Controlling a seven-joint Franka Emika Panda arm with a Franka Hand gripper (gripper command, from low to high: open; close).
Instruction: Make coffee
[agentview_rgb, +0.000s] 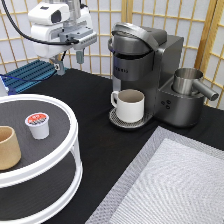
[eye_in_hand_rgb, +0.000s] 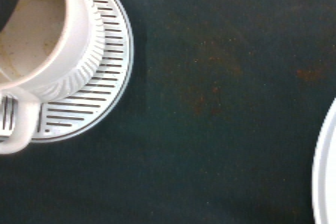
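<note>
The coffee pod (agentview_rgb: 37, 125), white with a red-orange foil top, stands on the upper shelf of a round white stand (agentview_rgb: 60, 167) at the exterior view's left. A white mug (agentview_rgb: 129, 105) sits on the drip tray (agentview_rgb: 120, 122) of the grey coffee machine (agentview_rgb: 150, 55), whose lid is up. My gripper (agentview_rgb: 70, 62) hangs open and empty low above the table at the exterior view's top left, beyond the pod and left of the machine. The wrist view shows the mug (eye_in_hand_rgb: 45, 50), the ribbed drip tray (eye_in_hand_rgb: 97, 100) and the stand's rim (eye_in_hand_rgb: 327, 165).
A tan handleless cup (agentview_rgb: 7, 147) stands on the shelf left of the pod. A steel jug (agentview_rgb: 189, 82) sits at the machine's right side. A grey mat (agentview_rgb: 170, 185) covers the bottom right. A blue rack (agentview_rgb: 30, 74) lies at the back left.
</note>
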